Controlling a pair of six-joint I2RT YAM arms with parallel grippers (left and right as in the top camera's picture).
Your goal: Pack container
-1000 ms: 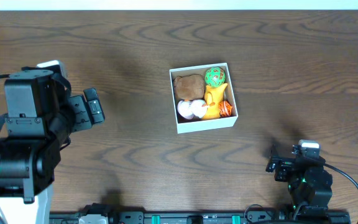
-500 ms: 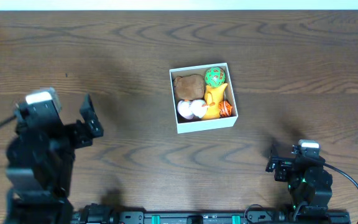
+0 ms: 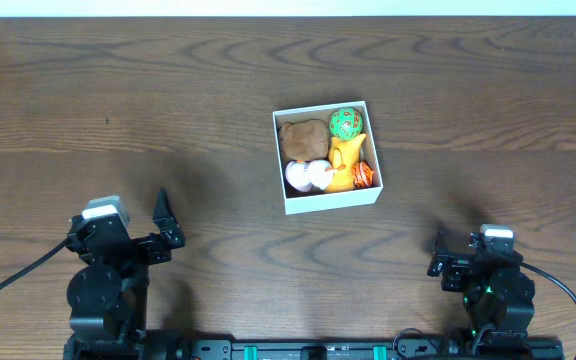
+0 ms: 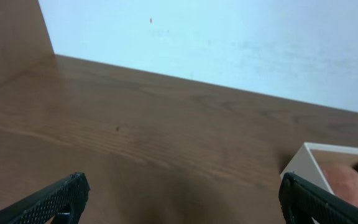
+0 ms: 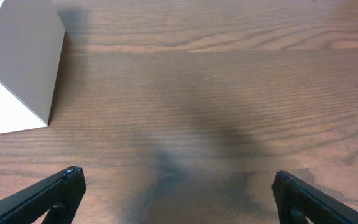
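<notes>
Packed container (image 3: 333, 201) at the middle of the tabletop (image 3: 468, 90).
Small toys (image 3: 305, 138) fill it, open wood on every side. At the near edge, far from it, the left gripper (image 4: 180, 191) and right gripper (image 5: 176, 185) both gape wide, holding nothing.

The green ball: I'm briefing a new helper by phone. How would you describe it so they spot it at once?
On the dark wooden table, find the white square container near the middle. The green ball sits in its top right corner in the overhead view, next to a brown plush and a yellow toy; it alone is green.
</notes>
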